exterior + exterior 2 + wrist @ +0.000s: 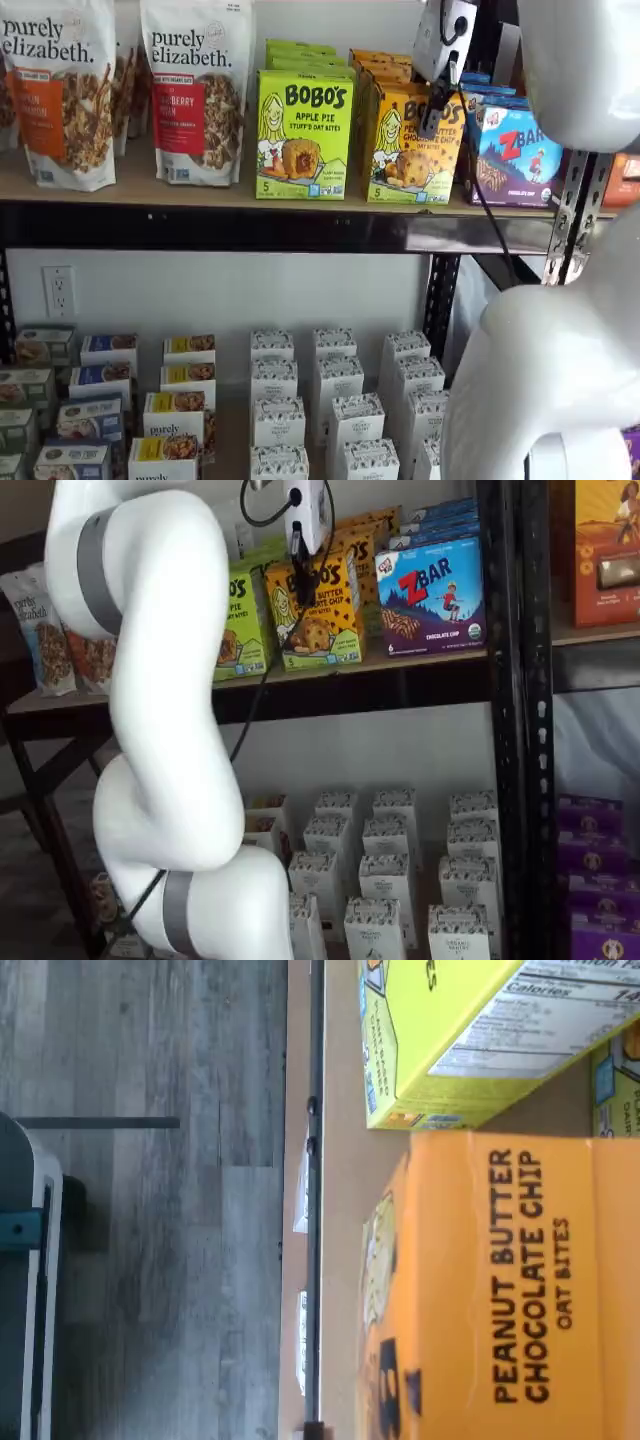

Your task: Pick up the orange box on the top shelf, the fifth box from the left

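The gripper point(437, 112) hangs in front of the orange box point(413, 142); whether its fingers are wide or narrow cannot be told. The box stands upright on the top shelf point(200, 190), between green Bobo's box point(303, 133) and ZBar box point(518, 153).

- You can read "PEANUT BUTTER CHOCOLATE CHIP OAT BITES" in black on the orange box's point(500, 1290) top in the wrist view.
- Next to it, the green box point(450, 1030) shows "Calories" on its nutrition panel.
- In a shelf view that green box point(304, 135) says "BOBO'S APPLE PIE", with a "5" down in the corner.
- Both granola bags point(58, 90) say "purely elizabeth."
- The blue box point(432, 598) reads "ZBAR" and "CHOCOLATE CHIP".
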